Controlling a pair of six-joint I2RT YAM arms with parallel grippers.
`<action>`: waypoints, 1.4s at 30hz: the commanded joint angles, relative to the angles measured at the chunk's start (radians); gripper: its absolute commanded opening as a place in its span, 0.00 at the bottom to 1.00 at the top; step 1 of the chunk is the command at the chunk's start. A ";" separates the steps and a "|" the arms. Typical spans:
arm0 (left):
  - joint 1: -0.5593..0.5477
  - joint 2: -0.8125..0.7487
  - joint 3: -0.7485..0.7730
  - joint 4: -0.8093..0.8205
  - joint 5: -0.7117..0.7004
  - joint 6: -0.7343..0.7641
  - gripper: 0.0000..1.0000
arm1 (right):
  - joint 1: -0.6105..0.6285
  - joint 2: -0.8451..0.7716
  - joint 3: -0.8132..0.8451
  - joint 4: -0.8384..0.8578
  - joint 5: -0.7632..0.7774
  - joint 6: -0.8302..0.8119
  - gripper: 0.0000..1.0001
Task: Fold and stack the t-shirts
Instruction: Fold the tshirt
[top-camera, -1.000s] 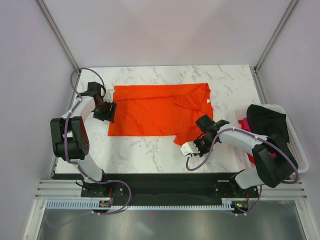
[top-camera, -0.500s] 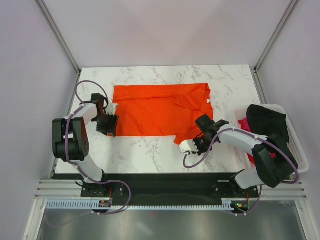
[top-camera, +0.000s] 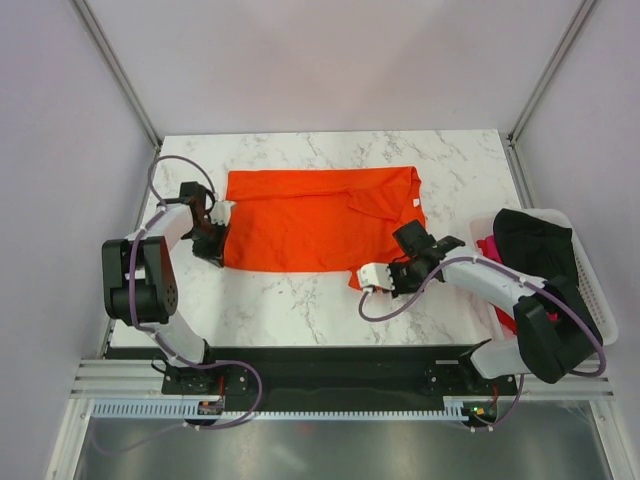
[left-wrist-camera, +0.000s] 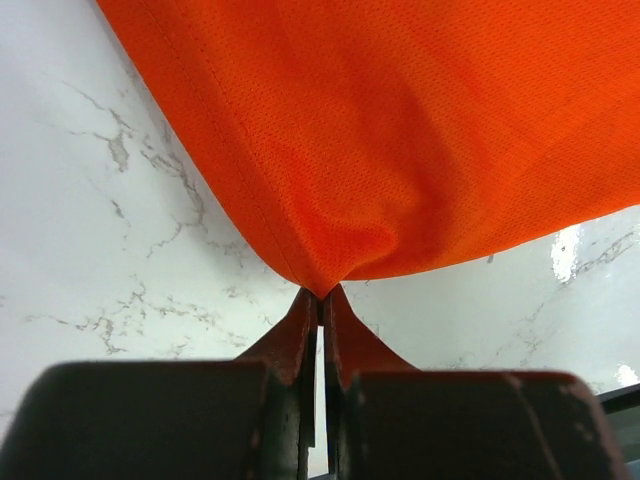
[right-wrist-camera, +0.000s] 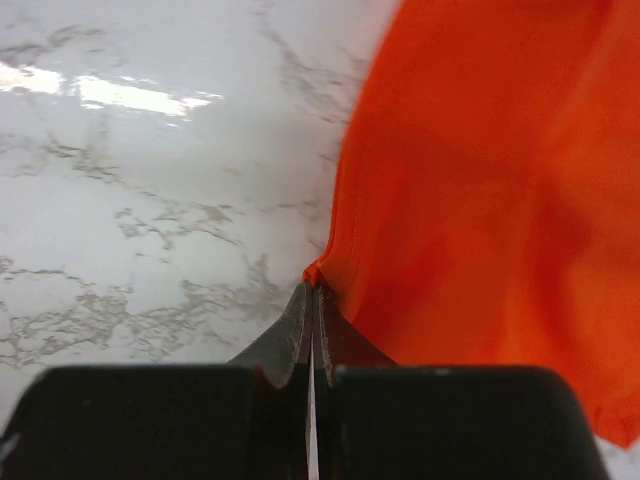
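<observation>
An orange-red t-shirt (top-camera: 310, 215) lies spread across the marble table, with a small white neck label at its right end. My left gripper (top-camera: 218, 250) is shut on the shirt's near left corner; the left wrist view shows the cloth (left-wrist-camera: 400, 140) pinched at the fingertips (left-wrist-camera: 322, 293). My right gripper (top-camera: 382, 272) is shut on the shirt's near right corner, and the right wrist view shows the orange hem (right-wrist-camera: 480, 200) pinched at the tips (right-wrist-camera: 312, 285). A black t-shirt (top-camera: 532, 238) and a pink one (top-camera: 488, 246) lie in the basket at the right.
A white mesh basket (top-camera: 598, 305) stands at the table's right edge. Bare marble (top-camera: 300, 300) runs between the shirt and the near edge. Metal frame posts rise at the back corners.
My left gripper has closed on the shirt's near left corner after moving in to it. My right gripper, still shut on its corner, has shifted slightly up and away from the near edge.
</observation>
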 joint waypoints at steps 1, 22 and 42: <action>-0.001 -0.073 0.076 -0.028 0.015 0.041 0.02 | -0.046 -0.073 0.101 0.077 0.061 0.175 0.00; -0.005 0.322 0.731 -0.178 0.051 0.038 0.02 | -0.239 0.275 0.653 0.275 0.243 0.471 0.00; -0.013 0.588 1.112 -0.254 0.014 -0.043 0.28 | -0.254 0.602 0.928 0.362 0.346 0.540 0.04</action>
